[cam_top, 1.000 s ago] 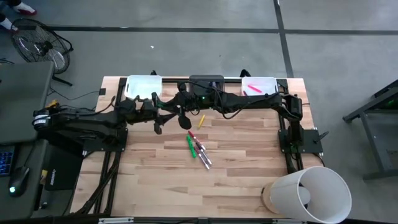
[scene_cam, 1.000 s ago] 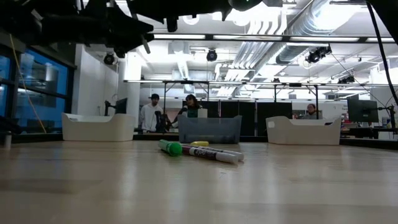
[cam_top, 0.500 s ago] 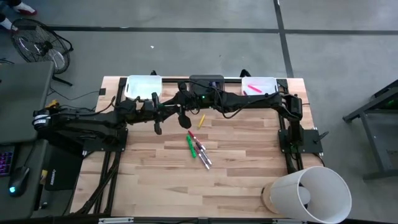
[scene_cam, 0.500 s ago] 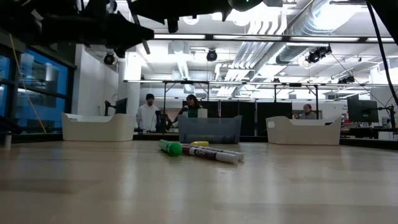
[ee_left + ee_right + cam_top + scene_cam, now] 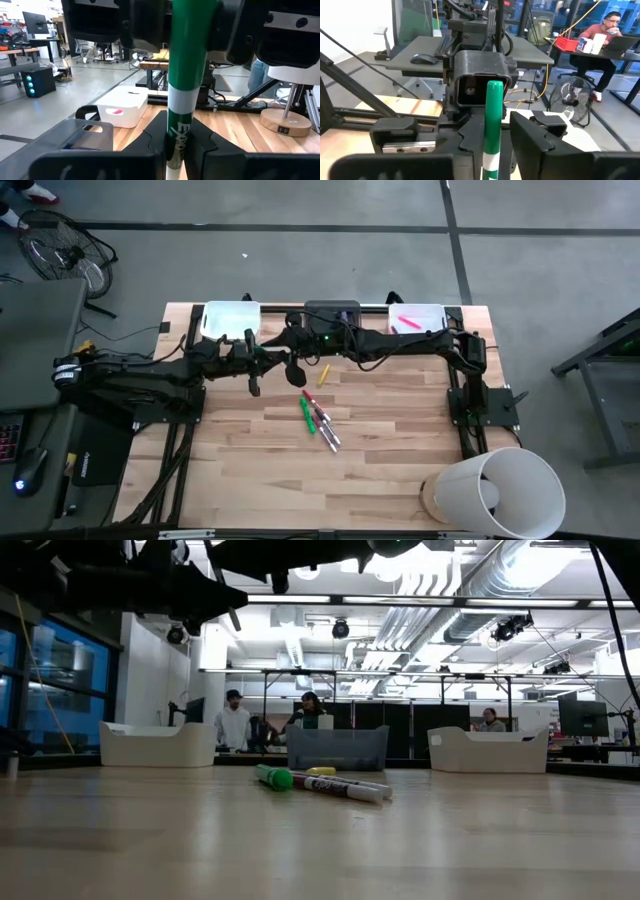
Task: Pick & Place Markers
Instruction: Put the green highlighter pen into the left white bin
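A green-and-white marker (image 5: 182,90) is held in the air over the table's far middle, between my two grippers. My left gripper (image 5: 175,145) is shut on its white lower part. My right gripper (image 5: 492,135) faces it, fingers on either side of the green cap end (image 5: 494,107), with a narrow gap at one finger. In the high view the two grippers (image 5: 268,360) (image 5: 292,365) meet tip to tip. Green (image 5: 306,413), red (image 5: 316,406) and white (image 5: 329,436) markers lie flat together mid-table, and a yellow one (image 5: 323,372) lies beyond them. My left gripper pinches the marker's white printed barrel (image 5: 176,131) between its two fingers, near the end away from the cap. The fingers come level from the table's left and lie across the marker. The marker is lifted clear of the table.
Two white bins (image 5: 231,318) (image 5: 418,318) stand at the far edge, the right one holding a pink marker (image 5: 408,321). A dark bin (image 5: 332,310) stands between them. A big white cylinder (image 5: 495,490) lies at the near right corner. People sit in the room behind.
Both arms have stayed where they were over the far middle. In the low view my left gripper's fingers have drawn together. The markers on the table have not moved.
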